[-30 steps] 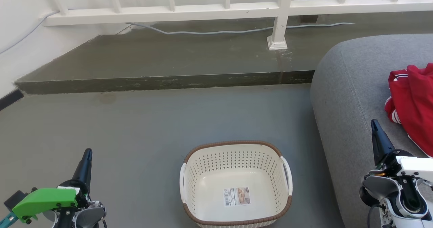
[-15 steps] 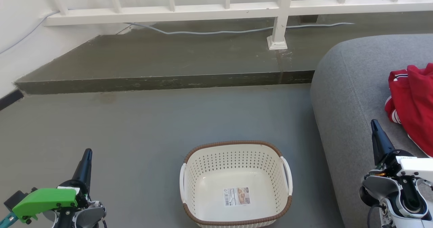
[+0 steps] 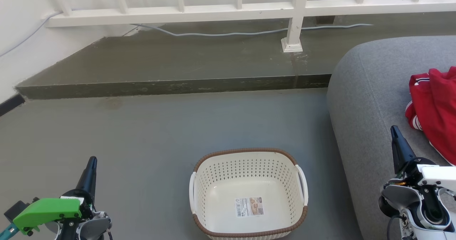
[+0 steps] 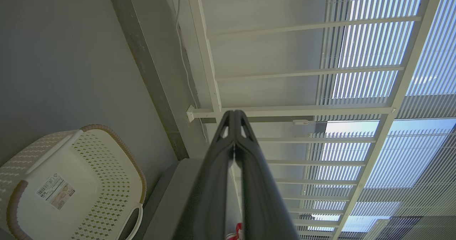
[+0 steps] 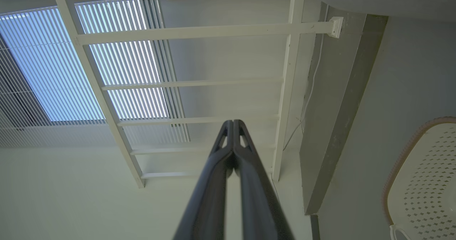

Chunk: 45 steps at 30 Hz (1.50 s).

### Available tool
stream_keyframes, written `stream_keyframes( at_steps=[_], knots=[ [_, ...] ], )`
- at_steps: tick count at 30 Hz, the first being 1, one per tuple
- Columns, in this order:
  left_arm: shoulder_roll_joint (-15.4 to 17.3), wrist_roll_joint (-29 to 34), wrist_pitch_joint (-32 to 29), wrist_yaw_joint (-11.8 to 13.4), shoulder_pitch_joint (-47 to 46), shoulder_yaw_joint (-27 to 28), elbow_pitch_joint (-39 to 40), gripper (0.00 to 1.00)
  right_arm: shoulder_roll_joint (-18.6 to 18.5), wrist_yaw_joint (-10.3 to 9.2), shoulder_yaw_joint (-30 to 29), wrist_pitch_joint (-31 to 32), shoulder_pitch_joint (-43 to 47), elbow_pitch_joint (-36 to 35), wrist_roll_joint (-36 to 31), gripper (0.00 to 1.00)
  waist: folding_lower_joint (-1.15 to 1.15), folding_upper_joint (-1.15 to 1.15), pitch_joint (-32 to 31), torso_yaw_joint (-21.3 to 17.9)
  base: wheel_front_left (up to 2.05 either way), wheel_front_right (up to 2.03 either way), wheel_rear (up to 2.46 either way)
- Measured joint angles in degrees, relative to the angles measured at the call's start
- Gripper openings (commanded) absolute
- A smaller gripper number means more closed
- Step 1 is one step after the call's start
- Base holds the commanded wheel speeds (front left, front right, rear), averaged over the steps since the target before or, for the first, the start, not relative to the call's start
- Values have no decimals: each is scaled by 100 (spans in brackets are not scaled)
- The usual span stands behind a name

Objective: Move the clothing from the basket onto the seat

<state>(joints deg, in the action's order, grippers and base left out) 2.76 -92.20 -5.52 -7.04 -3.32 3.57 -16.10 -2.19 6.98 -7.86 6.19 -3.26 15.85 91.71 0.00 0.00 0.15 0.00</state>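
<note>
Basket [image 3: 245,150] empty, red garment [image 3: 433,108] on seat [image 3: 370,90]; left end effector [image 3: 92,160] & right end effector [image 3: 394,129] both closed, empty: stray right-arm swing could drag garment off.

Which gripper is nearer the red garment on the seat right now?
Right. In the head view the right gripper points up just beside the red garment, by the seat; the left gripper is across the basket, above the floor.

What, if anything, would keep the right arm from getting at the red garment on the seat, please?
Likely yes: nothing lies between the shut right claw and the red garment, just bare seat.
</note>
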Motion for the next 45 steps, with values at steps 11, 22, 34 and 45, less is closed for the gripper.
stream_keyframes(
  at_steps=[11, 22, 34, 45],
  knots=[
    [0, 0, 0, 0, -2, 1, -1, 0, 0, 1, 0, 0, 0, 0, 0, 0, 0, 0, 0, 0, 0, 0, 0],
    [0, 0, -1, 0, -5, 3, -2, 0, 0, 1, 1, 0, 0, 0, 2, 0, 0, 0, 0, 0, 0, 0, 0],
    [-1, 0, -5, 0, -9, 4, -2, 0, 1, 1, 1, 0, 0, 0, 4, 0, 0, 0, 0, 0, 0, 0, 0],
    [-1, 0, -5, 0, -10, 5, -2, 0, 1, 1, 1, 0, 0, 0, 4, 0, 0, 0, 0, 1, 0, 0, 0]
  ],
)
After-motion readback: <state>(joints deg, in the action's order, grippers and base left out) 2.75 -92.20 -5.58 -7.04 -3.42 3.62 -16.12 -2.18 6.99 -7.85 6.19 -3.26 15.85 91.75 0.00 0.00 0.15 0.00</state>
